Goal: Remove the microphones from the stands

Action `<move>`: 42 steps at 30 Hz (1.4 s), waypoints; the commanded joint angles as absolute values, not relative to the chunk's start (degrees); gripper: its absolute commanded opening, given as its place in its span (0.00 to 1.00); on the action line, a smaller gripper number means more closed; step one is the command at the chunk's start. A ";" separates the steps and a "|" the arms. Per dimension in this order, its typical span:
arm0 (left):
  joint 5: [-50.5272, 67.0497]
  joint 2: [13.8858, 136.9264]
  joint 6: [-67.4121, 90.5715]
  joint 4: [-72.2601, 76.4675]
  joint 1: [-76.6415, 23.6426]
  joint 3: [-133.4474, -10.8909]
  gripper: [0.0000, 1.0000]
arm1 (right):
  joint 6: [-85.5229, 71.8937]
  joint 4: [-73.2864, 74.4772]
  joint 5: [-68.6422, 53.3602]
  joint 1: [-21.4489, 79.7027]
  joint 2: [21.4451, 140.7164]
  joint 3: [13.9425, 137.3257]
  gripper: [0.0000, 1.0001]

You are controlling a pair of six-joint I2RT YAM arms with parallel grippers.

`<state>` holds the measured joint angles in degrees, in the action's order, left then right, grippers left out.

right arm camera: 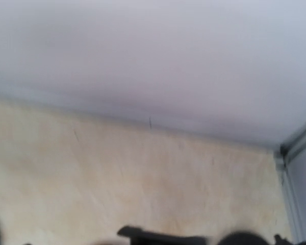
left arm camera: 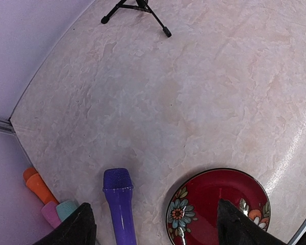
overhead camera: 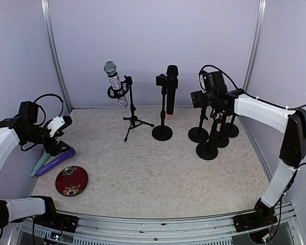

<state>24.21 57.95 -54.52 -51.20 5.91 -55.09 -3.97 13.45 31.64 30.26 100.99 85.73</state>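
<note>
A glittery microphone with a grey head (overhead camera: 115,81) sits tilted in the clip of a black tripod stand (overhead camera: 132,117) at the back. A black microphone (overhead camera: 171,89) stands in a round-base stand (overhead camera: 162,131) to its right. My left gripper (overhead camera: 60,148) is open at the far left, well above a purple microphone (left arm camera: 119,204) lying on the table; its fingers (left arm camera: 74,229) straddle the purple microphone and the edge of a red plate (left arm camera: 214,196). My right gripper (overhead camera: 198,98) hovers at the back right among empty stands. Its wrist view is blurred, and its jaws show only as dark shapes along the bottom edge.
Several empty round-base stands (overhead camera: 208,145) cluster at the back right. Orange (left arm camera: 38,186), pink and teal (left arm camera: 66,208) microphones lie beside the purple one by the left wall. The red flowered plate also shows in the top view (overhead camera: 71,180), near the front left.
</note>
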 commanded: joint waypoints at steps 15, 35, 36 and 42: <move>27.21 57.53 -54.49 -54.21 5.20 -58.18 0.99 | 2.88 15.10 -4.16 31.99 101.42 99.96 1.00; 20.92 54.58 -52.79 -57.48 5.09 -54.19 0.99 | -1.78 7.18 -8.86 32.06 113.46 107.92 0.76; 20.46 54.58 -52.79 -57.91 5.02 -54.15 0.99 | -2.29 6.71 -9.26 32.12 113.28 107.46 0.71; 18.99 54.20 -51.29 -60.46 5.06 -56.24 0.99 | -2.90 3.65 -8.13 34.24 109.76 102.25 0.35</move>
<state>20.40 55.09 -52.62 -57.58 5.30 -54.78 -2.11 6.72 -8.78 32.05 112.57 105.10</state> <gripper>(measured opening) 0.987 0.469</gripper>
